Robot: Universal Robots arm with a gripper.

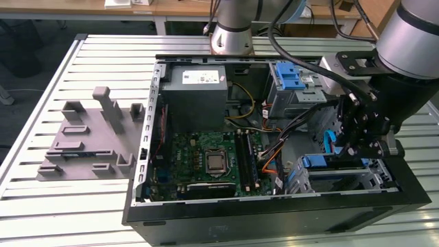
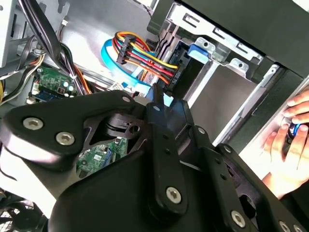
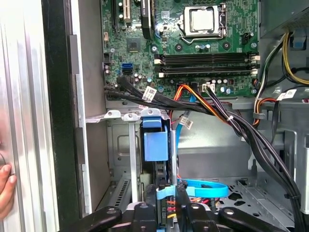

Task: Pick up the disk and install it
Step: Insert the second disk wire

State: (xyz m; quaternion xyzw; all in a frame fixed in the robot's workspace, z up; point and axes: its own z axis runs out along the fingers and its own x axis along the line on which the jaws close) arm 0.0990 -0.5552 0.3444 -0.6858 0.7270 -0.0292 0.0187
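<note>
cables (image 3: 227, 118) in one black bundle cross the open computer case (image 1: 274, 206) above its drive bay, where the claw (image 3: 166, 203) hangs just short of the one disk (image 3: 157, 145), standing edgewise; a hand (image 2: 289, 145) rests just outside the case.

The pincer (image 1: 350, 146) hangs inside the open computer case (image 1: 274, 216), over the drive bay (image 1: 343, 175) at the exterior view's right. The disk (image 3: 157, 145) stands on edge in that bay, just beyond the pincer. The motherboard (image 1: 205, 159) lies farther off, toward the exterior view's left. A hand (image 3: 6, 193) rests outside the case wall.
</note>
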